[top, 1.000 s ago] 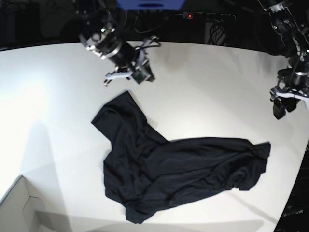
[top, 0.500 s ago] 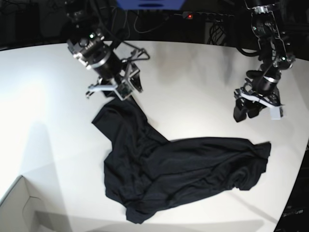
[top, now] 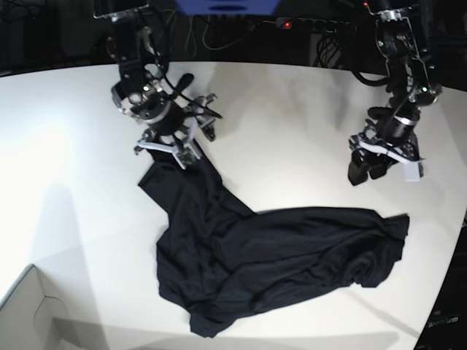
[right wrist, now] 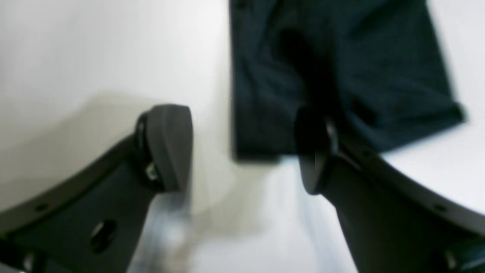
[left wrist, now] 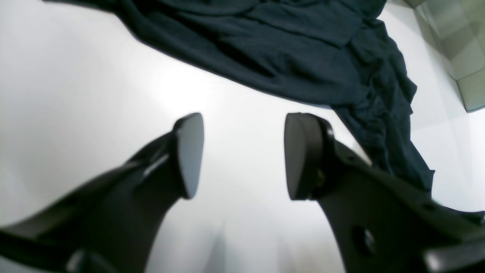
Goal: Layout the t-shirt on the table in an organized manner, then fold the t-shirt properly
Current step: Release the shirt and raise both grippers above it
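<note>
1. Lower the right gripper (right wrist: 242,151) squarely onto the sleeve end of the t-shirt (top: 277,255); pinch one fabric layer only.
2. Right jaws stand wide; the sleeve edge lies between them, one finger over the cloth.
3. The left gripper (left wrist: 242,155) is open and empty above the table (top: 292,124), the crumpled t-shirt lying just ahead.

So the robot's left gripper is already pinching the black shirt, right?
Not quite. The left gripper is open and holding nothing; the left wrist view shows bare white table between its fingers, with the black t-shirt lying beyond them.
</note>
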You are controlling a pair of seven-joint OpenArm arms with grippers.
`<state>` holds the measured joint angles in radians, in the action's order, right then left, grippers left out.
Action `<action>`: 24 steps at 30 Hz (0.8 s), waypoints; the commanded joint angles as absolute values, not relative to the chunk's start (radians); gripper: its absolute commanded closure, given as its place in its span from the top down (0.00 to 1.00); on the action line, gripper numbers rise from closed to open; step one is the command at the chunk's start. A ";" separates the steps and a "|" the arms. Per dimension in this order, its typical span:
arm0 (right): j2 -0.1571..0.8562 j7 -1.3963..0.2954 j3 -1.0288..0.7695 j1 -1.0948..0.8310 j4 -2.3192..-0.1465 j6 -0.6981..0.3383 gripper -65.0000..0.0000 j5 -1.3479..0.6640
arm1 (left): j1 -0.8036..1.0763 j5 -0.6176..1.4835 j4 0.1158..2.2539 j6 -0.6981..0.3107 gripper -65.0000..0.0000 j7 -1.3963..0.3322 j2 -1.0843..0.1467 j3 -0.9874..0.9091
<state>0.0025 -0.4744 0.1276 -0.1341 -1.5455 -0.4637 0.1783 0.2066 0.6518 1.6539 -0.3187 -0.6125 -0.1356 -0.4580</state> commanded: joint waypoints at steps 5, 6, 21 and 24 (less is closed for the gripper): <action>0.001 -0.463 0.156 -0.116 -1.535 -0.466 0.44 0.177 | 0.205 0.665 1.669 -0.331 0.50 -0.590 -0.150 -0.466; 0.001 -0.463 0.168 -0.116 -1.535 -0.466 0.34 0.177 | 0.205 0.665 1.667 -0.331 0.50 -0.590 -0.151 -0.466; -0.054 -0.463 0.380 -0.236 -1.853 -0.467 0.00 0.176 | 0.251 0.664 1.670 -0.331 0.50 -0.590 -0.156 -0.461; -0.085 -0.463 0.444 -0.262 -1.952 -0.479 0.00 0.177 | 0.252 0.664 1.669 -0.332 0.50 -0.595 -0.154 -0.460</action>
